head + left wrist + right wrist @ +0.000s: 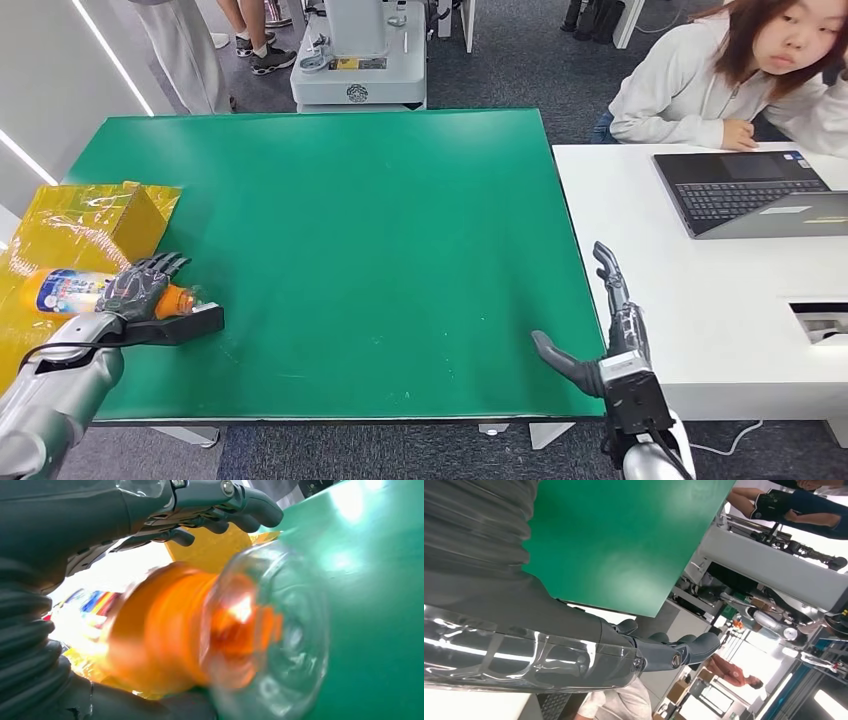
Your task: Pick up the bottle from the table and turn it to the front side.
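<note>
Green table (350, 250) beside a white desk (680, 300) on grey carpet (500, 60).

Bottle (75, 290) is lying on its side at the near left edge of the table (350, 220), under the left hand (140, 285); right hand (610, 345) is hovering at the table's near right corner, laptop (750, 192) sitting far right.

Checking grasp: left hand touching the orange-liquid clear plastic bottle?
Touching. Left wrist view: left hand fingers arch over the orange-liquid clear plastic bottle, thumb pressed under it.
</note>
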